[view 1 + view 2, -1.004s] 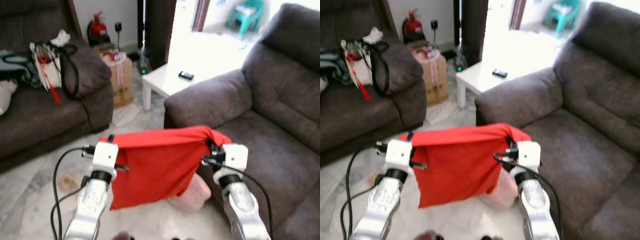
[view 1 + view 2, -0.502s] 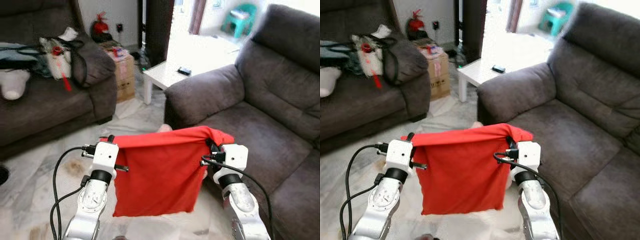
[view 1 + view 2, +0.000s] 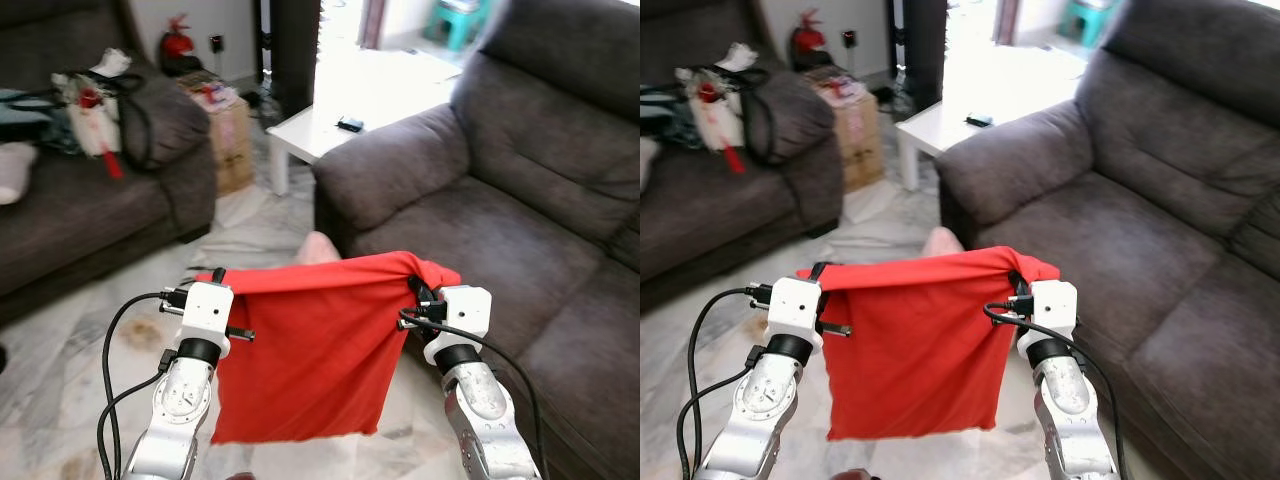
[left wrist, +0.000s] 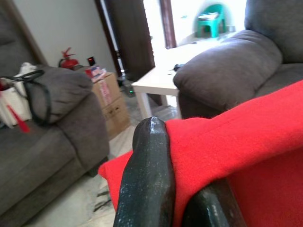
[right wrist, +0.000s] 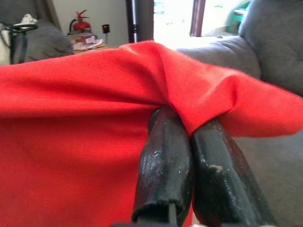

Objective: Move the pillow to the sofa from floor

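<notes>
Your robot stands in a living room with the red pillow (image 3: 305, 355) hanging slack between both arms, clear of the floor and just short of the grey sofa (image 3: 520, 220); on your left, a second dark sofa (image 3: 70, 210) carries a white bag with black straps (image 3: 95, 115), with a red fire extinguisher (image 3: 176, 47) and a cardboard box (image 3: 228, 140) against the wall behind it; the left gripper (image 3: 205, 283) has its fingers clamped on the pillow's upper left corner, red fabric folding over the black fingertips (image 4: 149, 156) in the left wrist view; across the middle, the pillow's top edge runs taut from one gripper to the other, with a pale pink object (image 3: 315, 247) on the floor peeking above it and a white low table (image 3: 320, 130) bearing a small dark device (image 3: 350, 124) beyond; on your right, the right gripper (image 3: 418, 292) is pinched together on the opposite corner; over the last second the view has swung toward the grey sofa, whose seat now lies wider before the robot, while the two-handed hold is unchanged, so the carry looks near its end and the release onto the cushion remains; no brand, label or writing can be read anywhere, the box's markings being too small.
</notes>
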